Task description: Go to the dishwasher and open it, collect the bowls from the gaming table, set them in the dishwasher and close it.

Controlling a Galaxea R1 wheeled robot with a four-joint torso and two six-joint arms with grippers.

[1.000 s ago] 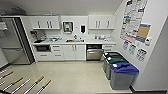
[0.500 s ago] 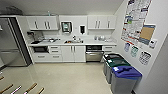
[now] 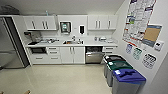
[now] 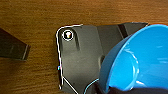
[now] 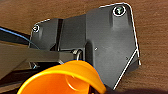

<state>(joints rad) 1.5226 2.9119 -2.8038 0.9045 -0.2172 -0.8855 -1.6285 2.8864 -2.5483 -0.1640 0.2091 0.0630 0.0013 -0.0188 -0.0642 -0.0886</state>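
Ahead of us the kitchenette wall stretches across the head view, and we take the dishwasher [image 3: 94, 54] as our landmark. It sits under the tabletop [image 3: 100, 44], its stainless front in place beneath a dark strip, though we cannot tell whether the door is fully closed. To its left stand the white cabinet doors [image 3: 72, 54], and further left the drawers [image 3: 52, 52] and a dark oven [image 3: 38, 50]. Far to the left of it rises the refrigerator [image 3: 8, 45]. Above and left of it the sink [image 3: 73, 42] is set into the tabletop, with wall cupboards [image 3: 102, 23] overhead. To its right, nearer to us, three bins [image 3: 123, 75] line the wall under the posters [image 3: 141, 20]. The pale floor [image 3: 57, 78] lies between us and it.

In the left wrist view a bright blue bowl [image 4: 140, 60] shows large at the left jaws; we cannot tell whether they are spread or pinching it. In the right wrist view an orange bowl [image 5: 65, 78] shows at the right jaws, and again we cannot tell their state. Brown wood grain lies behind both.
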